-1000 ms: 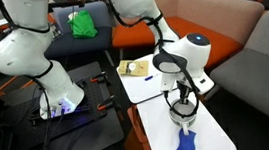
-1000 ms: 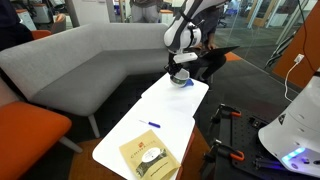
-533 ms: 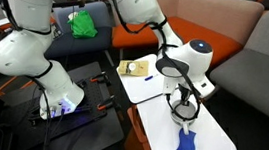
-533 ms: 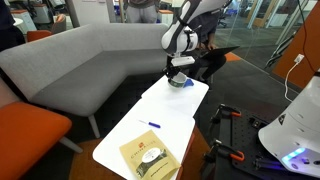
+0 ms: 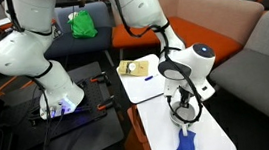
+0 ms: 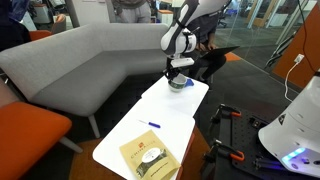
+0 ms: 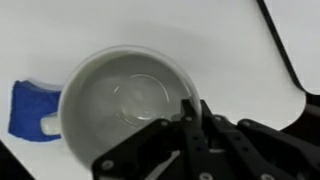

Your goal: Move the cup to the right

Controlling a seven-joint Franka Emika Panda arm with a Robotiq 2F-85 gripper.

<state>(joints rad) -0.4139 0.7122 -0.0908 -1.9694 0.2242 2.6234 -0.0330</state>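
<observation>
Toward the end of the white table (image 6: 150, 108) opposite the tan packet (image 6: 148, 155) and the pen (image 6: 153, 125), the cup (image 7: 122, 98) stands directly under the claw (image 7: 193, 118). Both exterior views show the arm reaching straight down onto it. In an exterior view the claw (image 5: 184, 104) covers a small part of the cup (image 5: 185, 113).

The wrist view looks into the cup's pale inside. The 2 fingers are drawn close together at the rim on 1 side and look to be pinching the wall, 1 finger inside and 1 outside. Their dark bodies hide the contact itself. A flat blue thing (image 7: 25, 110) lies just beside the cup, on the side away from the fingers.

By my reading, the reach is done and the grip looks made. Both exterior views show the cup resting on the table. The main part of the job is done: the cup has been set down upright, and only letting go and backing off is left. With the blue thing so near, the move away will need to keep clear of it.
</observation>
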